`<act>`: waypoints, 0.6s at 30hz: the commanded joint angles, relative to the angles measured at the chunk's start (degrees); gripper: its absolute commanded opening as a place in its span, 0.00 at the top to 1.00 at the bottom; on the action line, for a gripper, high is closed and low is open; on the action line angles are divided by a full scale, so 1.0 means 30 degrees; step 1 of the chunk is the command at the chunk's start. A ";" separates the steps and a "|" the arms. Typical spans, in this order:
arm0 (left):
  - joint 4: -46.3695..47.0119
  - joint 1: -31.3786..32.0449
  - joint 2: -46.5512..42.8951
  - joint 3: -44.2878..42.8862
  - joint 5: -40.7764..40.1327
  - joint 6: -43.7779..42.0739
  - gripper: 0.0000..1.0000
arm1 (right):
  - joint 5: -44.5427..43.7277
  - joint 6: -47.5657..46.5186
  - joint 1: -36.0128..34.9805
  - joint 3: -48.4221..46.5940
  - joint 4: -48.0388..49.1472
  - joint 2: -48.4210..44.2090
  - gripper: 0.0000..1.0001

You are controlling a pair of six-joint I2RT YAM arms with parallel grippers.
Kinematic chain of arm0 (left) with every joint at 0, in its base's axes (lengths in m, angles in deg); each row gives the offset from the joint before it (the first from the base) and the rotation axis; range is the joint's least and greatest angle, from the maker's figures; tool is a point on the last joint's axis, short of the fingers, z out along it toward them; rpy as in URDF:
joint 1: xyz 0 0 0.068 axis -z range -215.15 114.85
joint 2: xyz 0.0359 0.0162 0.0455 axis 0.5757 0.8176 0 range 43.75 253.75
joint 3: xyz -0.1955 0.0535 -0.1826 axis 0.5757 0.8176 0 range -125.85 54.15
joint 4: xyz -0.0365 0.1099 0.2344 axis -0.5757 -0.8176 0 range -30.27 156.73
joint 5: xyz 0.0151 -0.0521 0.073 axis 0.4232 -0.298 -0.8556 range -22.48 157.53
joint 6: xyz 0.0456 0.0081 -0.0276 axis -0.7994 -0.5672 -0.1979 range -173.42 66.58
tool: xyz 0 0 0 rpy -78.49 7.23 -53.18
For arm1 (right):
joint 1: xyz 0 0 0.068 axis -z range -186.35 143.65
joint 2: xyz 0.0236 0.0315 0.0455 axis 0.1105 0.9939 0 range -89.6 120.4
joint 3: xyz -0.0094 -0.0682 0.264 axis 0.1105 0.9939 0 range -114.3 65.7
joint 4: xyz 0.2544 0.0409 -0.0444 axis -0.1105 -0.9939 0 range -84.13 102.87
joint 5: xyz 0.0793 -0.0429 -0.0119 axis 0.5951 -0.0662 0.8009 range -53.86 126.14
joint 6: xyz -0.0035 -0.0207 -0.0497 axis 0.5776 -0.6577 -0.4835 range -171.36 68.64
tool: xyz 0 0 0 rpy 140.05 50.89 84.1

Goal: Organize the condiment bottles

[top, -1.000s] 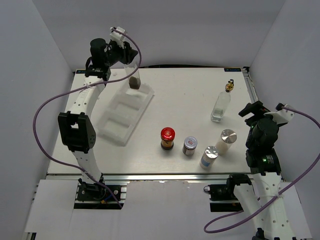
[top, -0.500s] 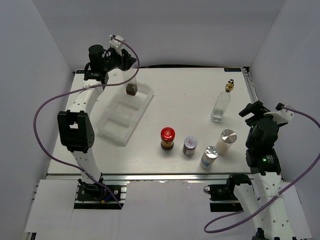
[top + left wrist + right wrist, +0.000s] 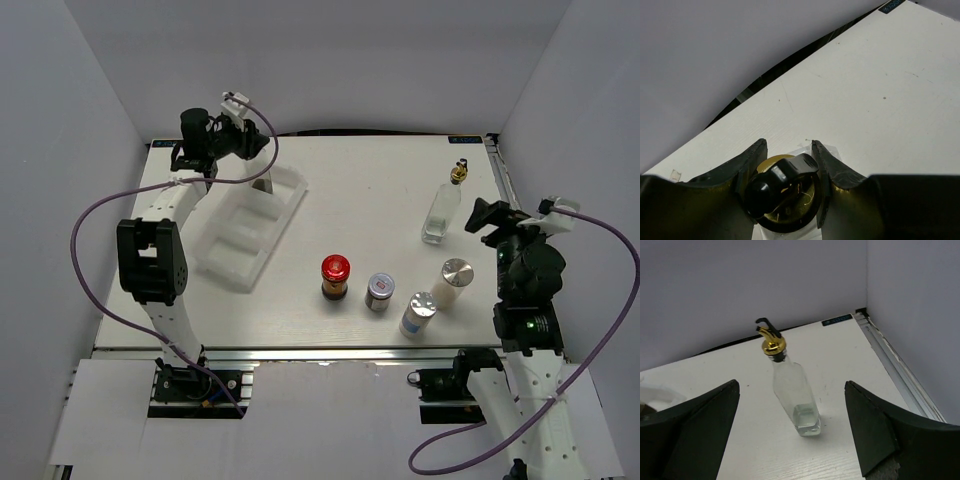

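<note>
A white table (image 3: 380, 200) with a faint wood grain filled the enclosure, boxed in by plain, matte, pale grey walls: a back wall (image 3: 320, 60) on the far side, a left wall (image 3: 50, 200) and a right wall (image 3: 600, 100). A dark gap (image 3: 370, 132) ran along the table's far edge, with a small blue label (image 3: 465, 139) near its far right corner. A metal rail (image 3: 505, 180) edged the right side and another (image 3: 300, 355) the near side, where white panels (image 3: 100, 410) lay. The light was soft and even, and the shadows were faint.

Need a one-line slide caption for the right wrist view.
Right end effector, open, facing an upright clear glass bottle with gold pourer on the white table.
</note>
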 commanded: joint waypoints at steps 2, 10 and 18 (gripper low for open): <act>0.1491 -0.0077 -0.1613 -0.0095 0.0132 -0.0607 0.83 | 0.4243 -0.2275 0.0062 -0.0609 0.2519 0.0953 0.10; 0.1255 -0.0105 -0.2491 0.1369 -0.1188 -0.1281 0.43 | 0.4987 -0.3128 0.0033 -0.2599 0.2757 0.5051 0.11; 0.0875 -0.0105 -0.2902 0.1810 -0.1774 -0.1310 0.24 | 0.3986 -0.3451 0.0033 -0.3948 0.3256 0.8014 0.11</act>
